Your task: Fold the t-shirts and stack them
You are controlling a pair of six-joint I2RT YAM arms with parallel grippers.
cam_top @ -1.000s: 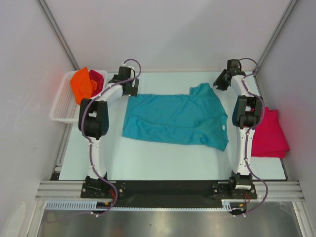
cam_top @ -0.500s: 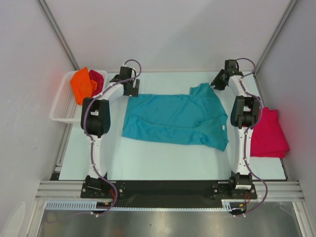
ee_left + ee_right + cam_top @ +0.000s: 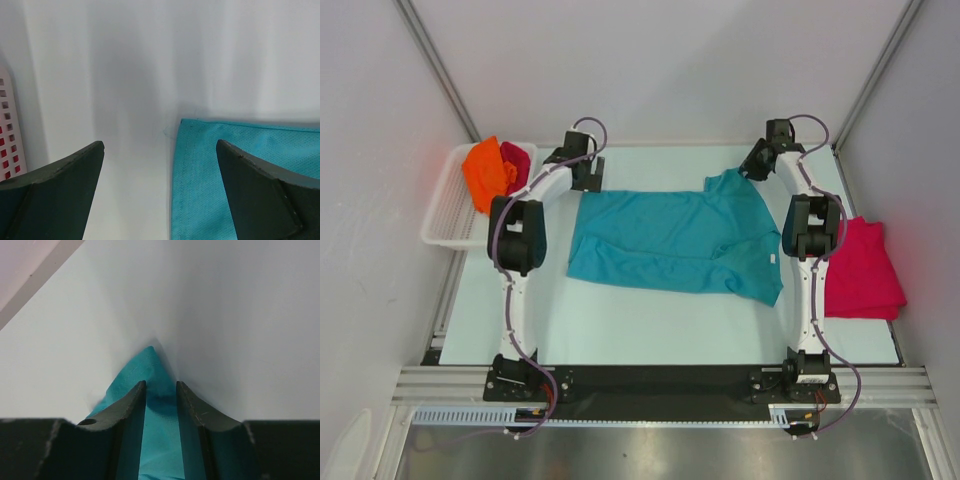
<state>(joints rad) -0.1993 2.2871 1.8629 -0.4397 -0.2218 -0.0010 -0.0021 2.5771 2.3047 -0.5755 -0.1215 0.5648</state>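
The right gripper (image 3: 160,384) had advanced onto the flat teal cotton t-shirt (image 3: 670,235) spread on the pale table (image 3: 650,320), its fingers still part open at the far sleeve tip. The left gripper (image 3: 160,150) hovered at the shirt's opposite far corner, fingers wide apart. The small white neck label (image 3: 773,259) was unreadable.

teal tee (image 3: 670,235) fine-mesh matt cloth, basket (image 3: 442,215) wht slatted plastic, tabletop (image 3: 650,320) smooth matt

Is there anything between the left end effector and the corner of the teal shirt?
Nothing visible. The left end effector is open right at the corner of the teal shirt, with only bare table around it. The basket sits off to one side, apart from the shirt.
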